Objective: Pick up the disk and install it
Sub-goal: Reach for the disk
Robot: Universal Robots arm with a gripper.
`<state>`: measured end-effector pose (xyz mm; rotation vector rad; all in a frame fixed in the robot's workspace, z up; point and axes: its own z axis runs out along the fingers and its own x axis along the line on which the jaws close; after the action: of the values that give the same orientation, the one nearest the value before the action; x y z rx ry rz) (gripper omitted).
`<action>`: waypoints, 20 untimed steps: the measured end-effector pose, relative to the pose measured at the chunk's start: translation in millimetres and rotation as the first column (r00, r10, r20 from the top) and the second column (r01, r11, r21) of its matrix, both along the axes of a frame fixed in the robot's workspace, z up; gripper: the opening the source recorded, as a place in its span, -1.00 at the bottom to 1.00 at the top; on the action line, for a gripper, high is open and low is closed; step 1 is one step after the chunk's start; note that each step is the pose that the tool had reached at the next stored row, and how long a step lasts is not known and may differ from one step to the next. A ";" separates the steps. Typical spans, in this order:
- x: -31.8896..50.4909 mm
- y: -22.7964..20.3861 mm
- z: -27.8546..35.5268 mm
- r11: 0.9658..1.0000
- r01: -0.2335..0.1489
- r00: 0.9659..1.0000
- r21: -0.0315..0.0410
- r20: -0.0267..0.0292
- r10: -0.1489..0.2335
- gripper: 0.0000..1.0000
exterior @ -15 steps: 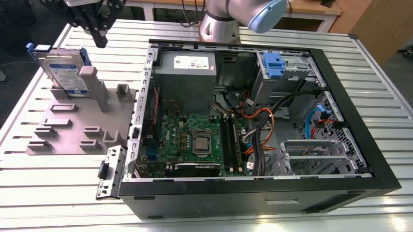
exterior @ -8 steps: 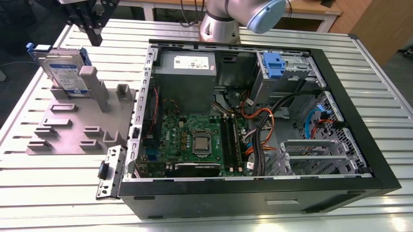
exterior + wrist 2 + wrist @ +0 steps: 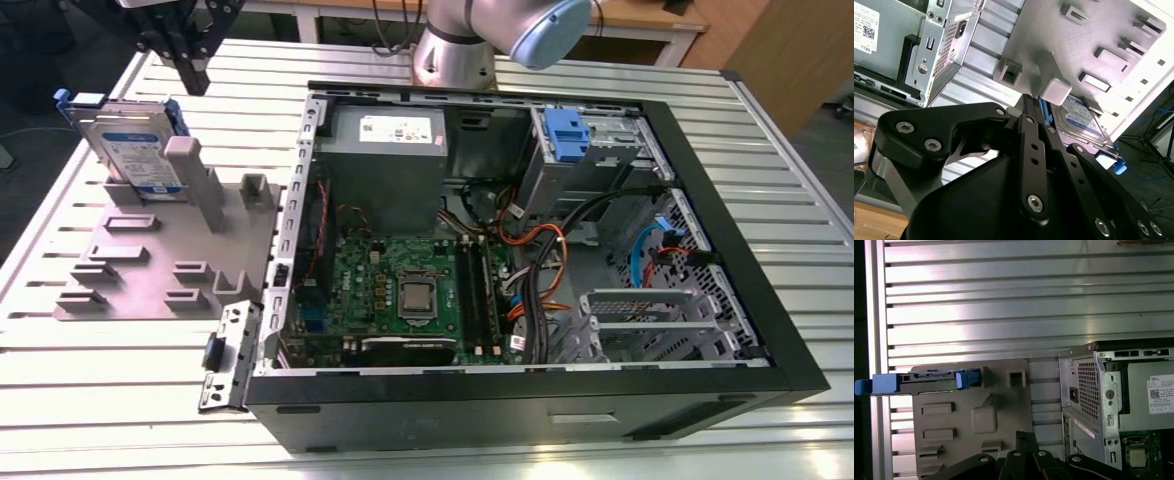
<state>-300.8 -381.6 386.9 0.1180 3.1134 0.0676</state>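
On the slatted table (image 3: pixel 94 400) the blue-labelled disk (image 3: pixel 134 145) stands in a grey holder (image 3: pixel 134 265), gripper (image 3: pixel 198 85) nearby, jaws closed.

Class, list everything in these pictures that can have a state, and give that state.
disk: standing on edge in the grey holder, not installed.
grey holder: lying flat, carrying the disk.
computer case: on its side, panel off, inside exposed.
claw: poised higher than the disk, off to one side.

Gripper (image 3: pixel 196 82) hangs pointing down (fingers (image 3: pixel 1029 125) pressed together).
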 end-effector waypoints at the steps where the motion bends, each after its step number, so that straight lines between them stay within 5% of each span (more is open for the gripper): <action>1: 0.0 0.0 0.0 1.000 0.000 1.000 0.000 0.000 0.000 -0.79; 9: -4.4 2.3 0.0 1.000 0.000 1.000 0.000 0.000 0.000 -0.79; 15: -25.0 11.0 -1.2 1.000 0.000 1.000 0.000 0.000 0.000 -0.79; 20: -44.9 13.8 -2.3 1.000 0.000 1.000 0.000 0.000 0.000 -0.79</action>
<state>-345.6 -367.8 384.6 0.1180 3.1139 0.0678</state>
